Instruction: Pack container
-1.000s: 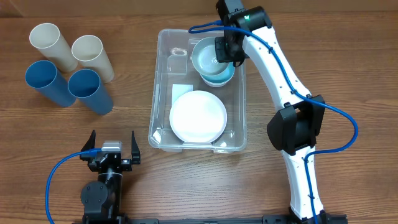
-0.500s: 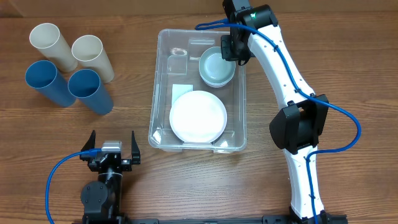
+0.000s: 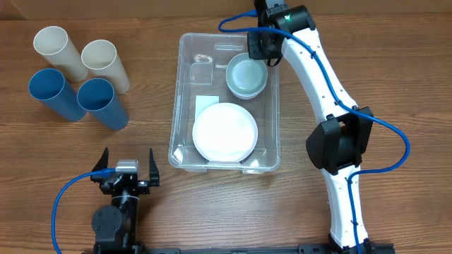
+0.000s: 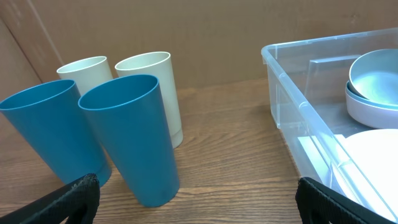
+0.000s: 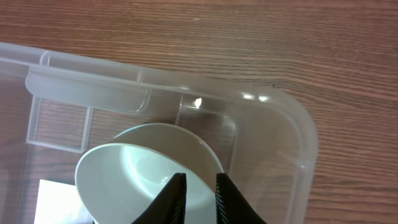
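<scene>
Our right gripper [image 5: 199, 186] hovers, jaws narrowly parted on nothing, over the stacked bowls [image 3: 246, 74] in the far right corner of the container [image 3: 176, 106] at mid-table. We judge the bowls packed; next, the cups [image 3: 102, 99] near the table's far left corner need fetching.

No writing, number, brand or sign can be read in any view. The only candidate is the white label [image 3: 207, 101] on the bottom of the container [image 3: 177, 99]. From overhead it shows as a plain white patch, and any print on it is too small to make out.
</scene>
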